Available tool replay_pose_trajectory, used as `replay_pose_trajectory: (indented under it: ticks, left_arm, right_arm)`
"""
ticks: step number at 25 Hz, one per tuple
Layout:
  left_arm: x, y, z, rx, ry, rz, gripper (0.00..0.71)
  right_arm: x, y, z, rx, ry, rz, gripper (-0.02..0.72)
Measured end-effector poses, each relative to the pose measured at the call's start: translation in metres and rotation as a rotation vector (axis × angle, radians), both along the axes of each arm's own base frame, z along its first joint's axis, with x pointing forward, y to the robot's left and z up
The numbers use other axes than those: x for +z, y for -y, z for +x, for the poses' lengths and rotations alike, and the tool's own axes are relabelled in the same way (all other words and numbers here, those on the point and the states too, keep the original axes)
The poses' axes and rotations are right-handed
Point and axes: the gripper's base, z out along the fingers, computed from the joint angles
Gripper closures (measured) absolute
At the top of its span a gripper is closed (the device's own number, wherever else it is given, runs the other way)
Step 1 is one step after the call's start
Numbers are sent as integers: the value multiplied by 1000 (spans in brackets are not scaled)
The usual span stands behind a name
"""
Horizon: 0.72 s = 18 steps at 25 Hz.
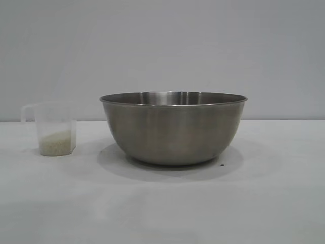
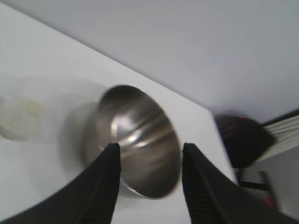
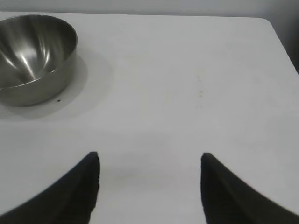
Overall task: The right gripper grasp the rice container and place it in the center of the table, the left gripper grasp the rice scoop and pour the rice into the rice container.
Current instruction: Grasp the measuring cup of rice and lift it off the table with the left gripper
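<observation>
The rice container (image 1: 173,127), a wide steel bowl, stands upright mid-table; it also shows as the bowl (image 2: 138,140) and the bowl (image 3: 32,56). The rice scoop (image 1: 55,128), a frosted plastic cup with a side handle, stands to its left with rice (image 1: 55,143) in its bottom; in the left wrist view the scoop (image 2: 21,114) is a blur. My left gripper (image 2: 150,148) hangs open above the table, with the container beyond its fingertips and nothing held. My right gripper (image 3: 149,158) is open over bare table, well away from the container. Neither arm shows in the exterior view.
The white table (image 1: 162,203) spreads wide around both objects. The table's far edge and rounded corner (image 3: 266,21) show in the right wrist view. A dark object with red trim (image 2: 243,140) sits past the table edge in the left wrist view.
</observation>
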Motion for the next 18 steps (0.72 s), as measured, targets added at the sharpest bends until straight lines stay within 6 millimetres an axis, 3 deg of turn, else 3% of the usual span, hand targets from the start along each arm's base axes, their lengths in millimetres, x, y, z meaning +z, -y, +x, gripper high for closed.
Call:
replay_pose_trajectory:
  ticks: [3, 7, 12, 18]
  left_arm:
    - [3, 8, -5, -102, 8, -53, 441]
    - [8, 20, -16, -312, 156, 41, 441]
    - [-3, 29, -32, -579, 273, 327, 441]
    - [-5, 18, -30, -739, 301, 786, 441]
  right_arm:
    - [0, 0, 0, 0, 0, 0, 304]
    - [0, 0, 0, 0, 0, 0, 304]
    - [0, 0, 0, 0, 0, 0, 304]
    - [0, 0, 0, 0, 0, 0, 304]
